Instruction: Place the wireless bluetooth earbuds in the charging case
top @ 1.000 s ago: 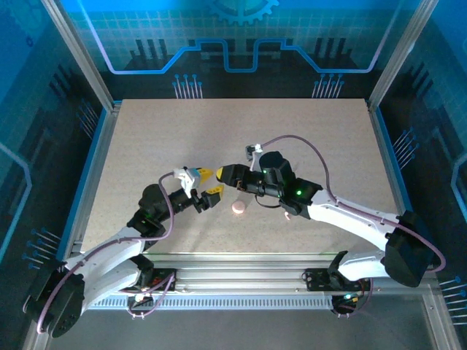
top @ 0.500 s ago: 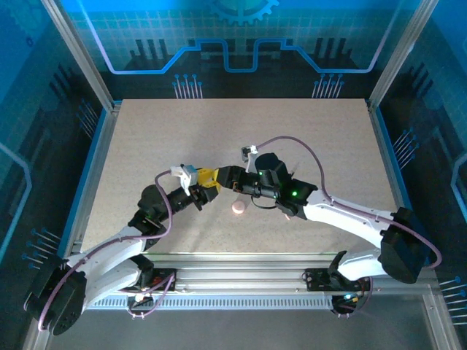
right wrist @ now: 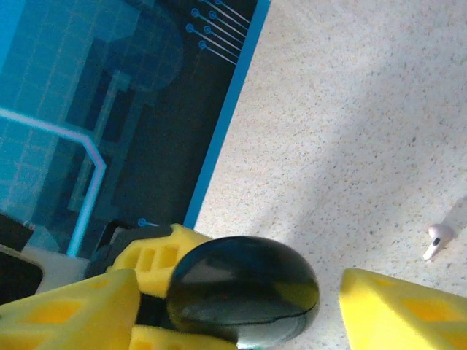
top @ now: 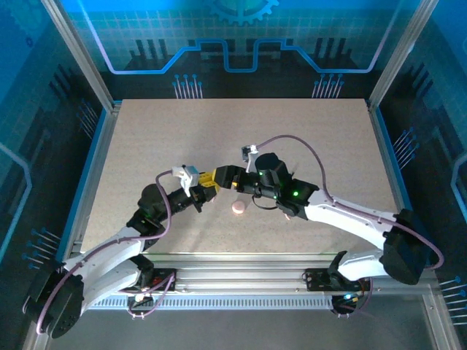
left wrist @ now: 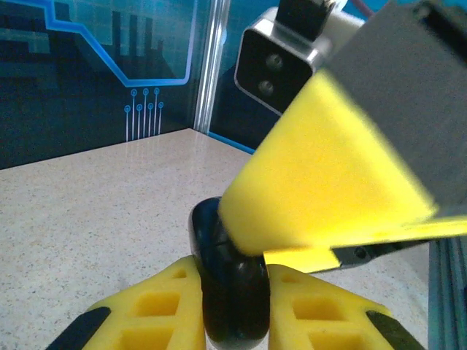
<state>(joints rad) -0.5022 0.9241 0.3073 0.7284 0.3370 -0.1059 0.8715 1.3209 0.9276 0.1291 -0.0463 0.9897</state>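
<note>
A glossy black round disc (left wrist: 219,233) stands on edge, pinched between the yellow fingers of my left gripper (left wrist: 233,271), which is shut on it. In the top view, the left gripper (top: 210,184) and right gripper (top: 225,177) meet tip to tip above the table's middle. My right gripper (right wrist: 233,313) is open, its fingers spread either side of the black disc (right wrist: 244,281) without pressing it. A small pale-pink puck lies on the table just in front of both grippers. One earbud (right wrist: 436,240), tiny and whitish, lies on the table beyond the right fingers.
The speckled beige table (top: 241,138) is bounded by a blue-edged frame and aluminium posts (top: 102,109). The right arm's purple cable (top: 306,146) loops over the table's middle. A blue wall edge (right wrist: 226,117) runs well away from the grippers.
The left gripper has closed on the black disc. The right gripper, which had been holding it, has opened. Both grippers stayed nearly in place.
</note>
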